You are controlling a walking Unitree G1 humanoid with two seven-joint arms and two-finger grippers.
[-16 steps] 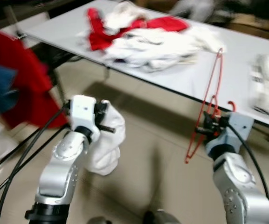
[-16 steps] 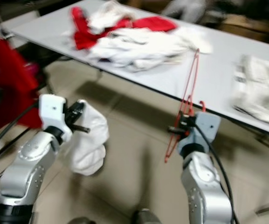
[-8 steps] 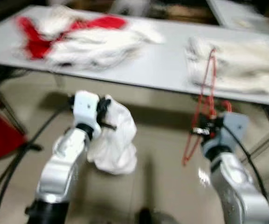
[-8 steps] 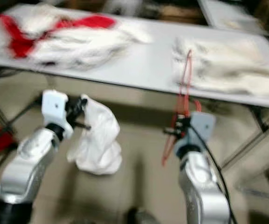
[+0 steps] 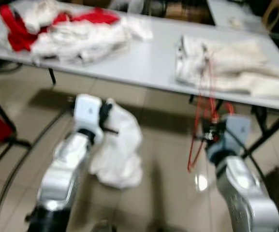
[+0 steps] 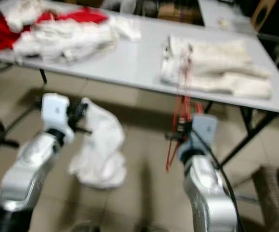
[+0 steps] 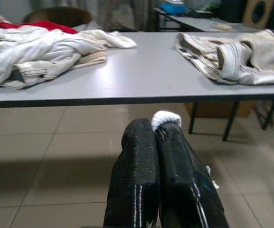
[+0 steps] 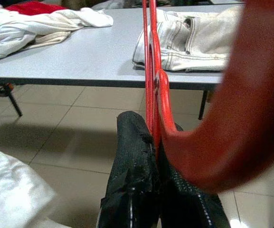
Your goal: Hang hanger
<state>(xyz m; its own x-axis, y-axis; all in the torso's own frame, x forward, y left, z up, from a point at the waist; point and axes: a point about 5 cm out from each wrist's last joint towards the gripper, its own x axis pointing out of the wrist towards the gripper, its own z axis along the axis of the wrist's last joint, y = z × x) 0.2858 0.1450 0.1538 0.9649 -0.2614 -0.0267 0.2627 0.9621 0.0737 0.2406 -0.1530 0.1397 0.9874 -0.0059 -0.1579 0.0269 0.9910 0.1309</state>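
**Red hanger clamped in right gripper, white cloth in left, both in front of grey table**

As the head camera looks down, left eye view: the left gripper (image 5: 109,121) sits left of centre, its black fingers pinched together on a crumpled white cloth garment (image 5: 120,150) that hangs down over the beige tiled floor (image 5: 163,164). The right gripper (image 5: 208,134) sits right of centre, fingers closed on a thin red wire hanger (image 5: 204,104), which stands roughly upright, its upper part rising in front of the long grey table (image 5: 154,63) across the top of the frame. On the table, upper left, lies a pile of white and red clothes (image 5: 62,29); upper right, cream folded jeans (image 5: 226,67). Frame is blurred.

Right eye view: same scene, slightly shifted; hanger (image 6: 180,113) in the middle, jeans (image 6: 212,65) behind it.

Left wrist view: two black fingers (image 7: 137,185) pressed together at bottom centre, a bit of white cloth (image 7: 166,117) poking out at the tips. Table edge (image 7: 127,95) runs across the middle, clothes pile (image 7: 42,52) upper left, jeans (image 7: 231,54) upper right.

Right wrist view: black fingers (image 8: 134,171) shut on the hanger's red wires (image 8: 150,71), which run up the centre; a blurred red part of the hanger fills the right side. White cloth (image 8: 13,194) at lower left, jeans (image 8: 189,40) on the table at top.
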